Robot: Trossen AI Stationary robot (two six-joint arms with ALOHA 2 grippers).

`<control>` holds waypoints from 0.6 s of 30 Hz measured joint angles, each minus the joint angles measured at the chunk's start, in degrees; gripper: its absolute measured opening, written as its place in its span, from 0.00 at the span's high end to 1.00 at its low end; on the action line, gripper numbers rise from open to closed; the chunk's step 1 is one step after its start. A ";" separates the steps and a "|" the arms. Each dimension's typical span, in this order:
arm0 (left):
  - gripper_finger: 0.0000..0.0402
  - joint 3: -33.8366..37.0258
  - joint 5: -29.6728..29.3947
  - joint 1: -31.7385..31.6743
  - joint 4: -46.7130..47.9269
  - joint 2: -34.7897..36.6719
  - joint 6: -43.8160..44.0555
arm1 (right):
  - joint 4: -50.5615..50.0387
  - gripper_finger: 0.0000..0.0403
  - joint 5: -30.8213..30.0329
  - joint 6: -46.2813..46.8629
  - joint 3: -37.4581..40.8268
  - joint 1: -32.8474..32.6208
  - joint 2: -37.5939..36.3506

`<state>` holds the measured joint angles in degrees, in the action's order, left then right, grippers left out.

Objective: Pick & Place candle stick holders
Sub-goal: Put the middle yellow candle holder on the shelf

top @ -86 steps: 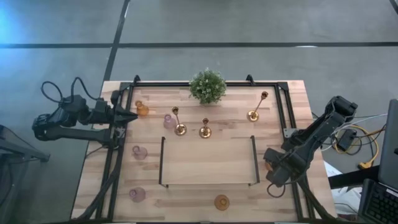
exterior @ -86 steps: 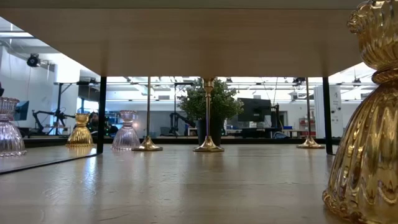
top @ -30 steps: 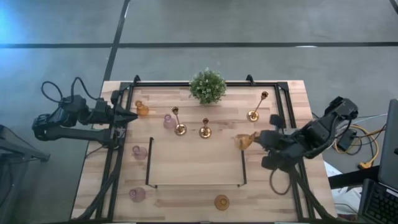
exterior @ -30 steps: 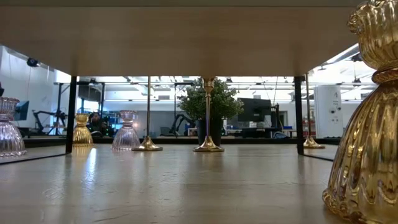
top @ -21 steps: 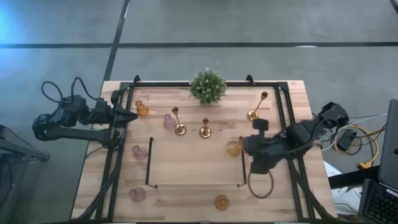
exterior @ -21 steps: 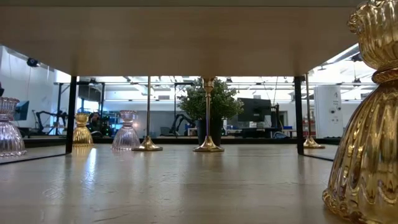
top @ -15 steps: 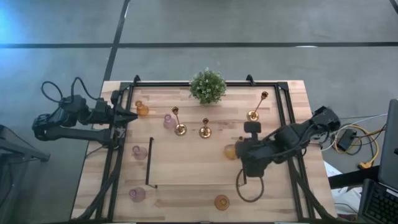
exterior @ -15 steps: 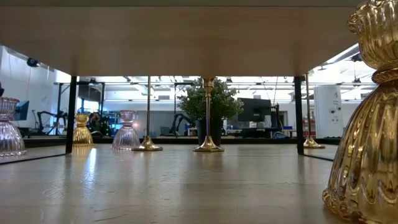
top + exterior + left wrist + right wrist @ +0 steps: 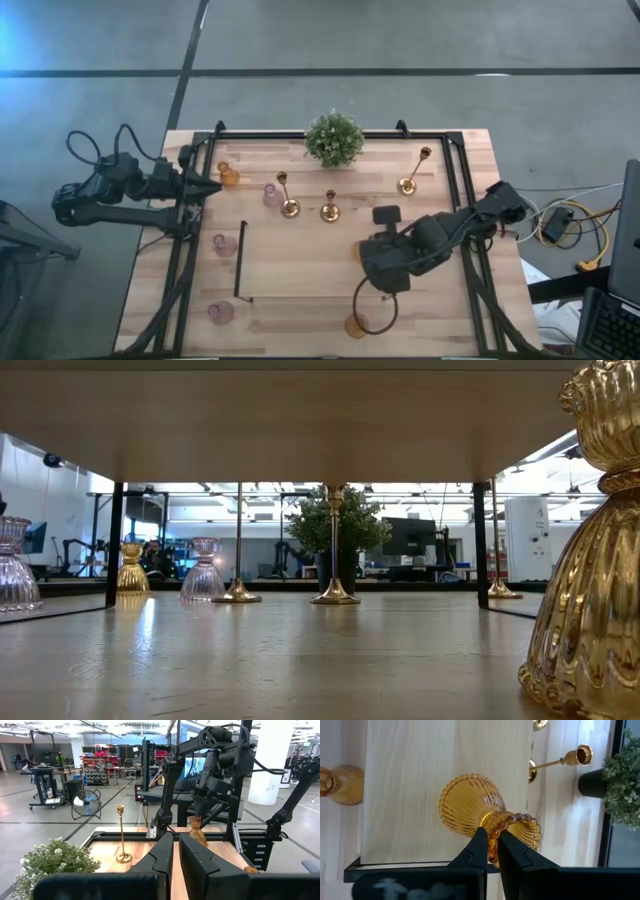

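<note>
Right gripper [image 9: 489,847] pinches an amber cup [image 9: 480,817] by its scalloped top rim; fingers pressed onto the glass, cup tipped on its side in the wrist view, ribbed base pointing away from the fingers. In the high view the same gripper [image 9: 366,252] sits right of centre, over the raised board [image 9: 300,255], with the cup almost fully hidden under the arm.

Second amber cup [image 9: 354,326] stands at bottom centre of the high view, off the board, apart from the gripper. It fills the right edge of the low view [image 9: 585,560].

Third amber cup [image 9: 229,176] is upper left, just beside the left gripper [image 9: 214,186]. That gripper waits at the left table edge, fingers nearly pressed together, nothing between them.

Pink cups: one [image 9: 271,194] upper left of centre, just beside a candlestick; one [image 9: 224,243] mid-left; one [image 9: 220,312] lower left.

Candlesticks: left one [image 9: 287,198] and middle one [image 9: 329,206] stand near each other above the board; right one [image 9: 413,172] is upper right, well apart from them.

Plant [image 9: 333,138] is at top centre, by the rear frame rail.
</note>
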<state>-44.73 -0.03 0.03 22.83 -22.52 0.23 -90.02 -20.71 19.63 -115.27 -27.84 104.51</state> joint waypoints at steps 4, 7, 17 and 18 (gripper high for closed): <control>0.91 -0.02 0.00 0.00 0.00 0.00 0.00 | 0.02 0.97 -0.01 2.22 0.91 0.00 -0.13; 0.91 -0.01 0.01 0.00 0.00 0.00 -0.01 | 0.00 0.97 0.07 3.89 1.14 0.00 -0.18; 0.91 -0.01 0.00 -0.01 0.00 0.00 0.00 | 0.06 0.97 1.70 10.52 3.07 -0.26 -1.47; 0.91 -0.01 0.01 0.00 0.00 0.00 0.00 | 0.02 0.97 1.70 11.12 3.52 -0.29 -1.72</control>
<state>-44.74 -0.02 0.03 22.83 -22.52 0.23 -90.00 -19.00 30.75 -111.75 -28.12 102.79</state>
